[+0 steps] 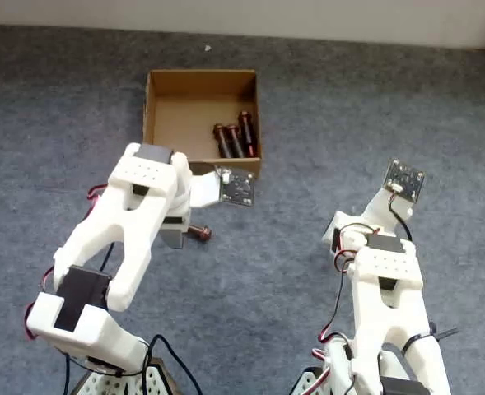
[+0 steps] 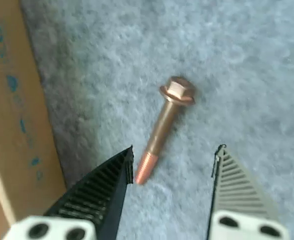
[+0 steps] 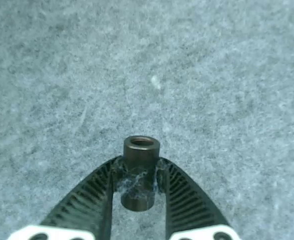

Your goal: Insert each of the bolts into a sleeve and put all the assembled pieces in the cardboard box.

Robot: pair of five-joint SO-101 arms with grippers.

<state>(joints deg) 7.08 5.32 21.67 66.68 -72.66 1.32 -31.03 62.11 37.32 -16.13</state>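
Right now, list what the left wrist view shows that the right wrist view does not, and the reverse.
In the left wrist view, not the right: a copper bolt lying bare on the surface, its threaded tip near one finger of the open left end effector, and a wall of the cardboard box to one side.

In the right wrist view, not the left: a dark sleeve clamped in the right end effector, its open bore facing toward the camera.

Both share the grey carpet and a pair of black ribbed fingers.

Bright, soft even light, faint diffuse shadows
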